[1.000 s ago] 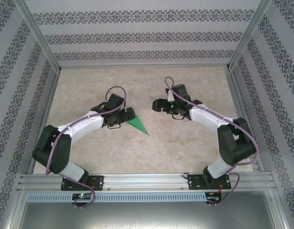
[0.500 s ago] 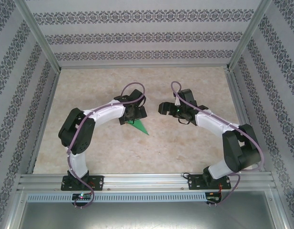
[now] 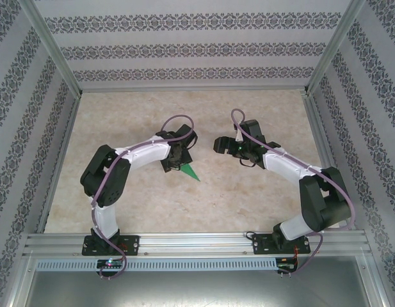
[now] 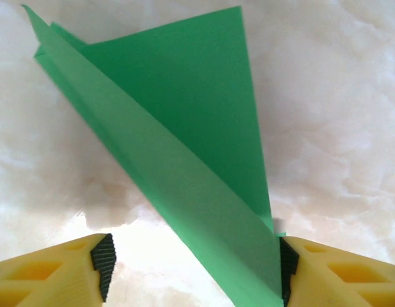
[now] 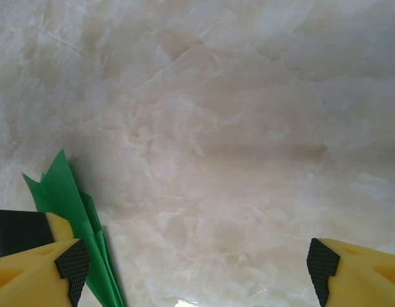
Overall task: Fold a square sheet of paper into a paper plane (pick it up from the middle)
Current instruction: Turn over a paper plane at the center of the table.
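Motion over the last second belongs mostly to the left arm: its elbow has lifted off the low left side and swung inward, carrying the left claw (image 3: 174, 161) from beside the paper plane (image 3: 191, 171) to right above its broad end. From overhead, only the green pointed tip now pokes out toward the near right, where most of the dart lay bare before. The tip lies where it did, so the plane itself has not shifted on the tabletop (image 3: 248, 198).

In the left wrist view the jaws stand apart astride the folded paper. The pad on the right side (image 4: 287, 268) touches the raised green flap, while the other pad (image 4: 105, 263) is clear of it with bare tabletop between. Nothing is pinched yet. This reads as the approach to a grasp or a crease press on an already dart-shaped sheet, so the folding looks far along.

Further right, the right claw (image 3: 221, 144) has drifted only a little and hovers wide open and empty. It is near the plane's far end, whose green edge lies just beside one of its fingers in the right wrist view.
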Tool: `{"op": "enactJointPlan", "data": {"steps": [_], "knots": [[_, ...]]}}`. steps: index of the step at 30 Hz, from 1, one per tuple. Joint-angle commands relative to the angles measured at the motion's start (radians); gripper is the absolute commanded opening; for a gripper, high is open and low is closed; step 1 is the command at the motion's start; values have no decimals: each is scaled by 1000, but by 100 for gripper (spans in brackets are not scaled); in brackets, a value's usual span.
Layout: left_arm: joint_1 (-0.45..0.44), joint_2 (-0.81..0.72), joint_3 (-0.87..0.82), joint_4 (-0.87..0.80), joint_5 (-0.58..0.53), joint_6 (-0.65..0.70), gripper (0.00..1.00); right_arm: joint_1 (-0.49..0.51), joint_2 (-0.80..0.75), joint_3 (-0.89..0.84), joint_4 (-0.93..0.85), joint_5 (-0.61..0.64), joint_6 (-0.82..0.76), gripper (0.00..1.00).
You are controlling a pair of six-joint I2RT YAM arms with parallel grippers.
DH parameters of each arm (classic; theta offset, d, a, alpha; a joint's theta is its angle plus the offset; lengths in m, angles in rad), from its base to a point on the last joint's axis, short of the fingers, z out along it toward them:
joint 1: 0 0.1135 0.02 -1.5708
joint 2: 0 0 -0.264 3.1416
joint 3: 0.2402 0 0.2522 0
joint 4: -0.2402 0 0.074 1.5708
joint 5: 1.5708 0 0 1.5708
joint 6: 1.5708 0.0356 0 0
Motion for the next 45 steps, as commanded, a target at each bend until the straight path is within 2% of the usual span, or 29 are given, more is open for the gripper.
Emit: {"op": "enactJointPlan", "data": {"steps": [1,5,15,18,22,25,27,33,40,45], "knots": [[-12,-60,-42,20,-36,-69,65,-8,14,-1,18,-22,14,90],[-11,-85,-71,45,-38,-80,59,-8,23,2,18,-30,17,89],[-12,-97,-86,71,-64,-73,21,-9,36,0,25,-35,20,89],[-10,-134,-69,72,-96,-10,15,-8,33,-4,32,-33,14,89],[-7,-179,-18,74,-111,151,12,-14,34,-16,52,-39,8,89],[13,-225,-32,161,-27,260,11,-26,28,-24,66,-42,5,89],[30,-253,-66,264,77,318,9,-35,16,-35,81,-43,-2,89],[72,-277,-222,623,387,321,8,-48,-50,-58,96,-68,-23,88],[85,-160,-313,852,544,263,8,-28,-119,-108,93,-32,66,85],[97,-99,-365,931,575,218,7,61,-93,-86,73,-55,102,73]]}}
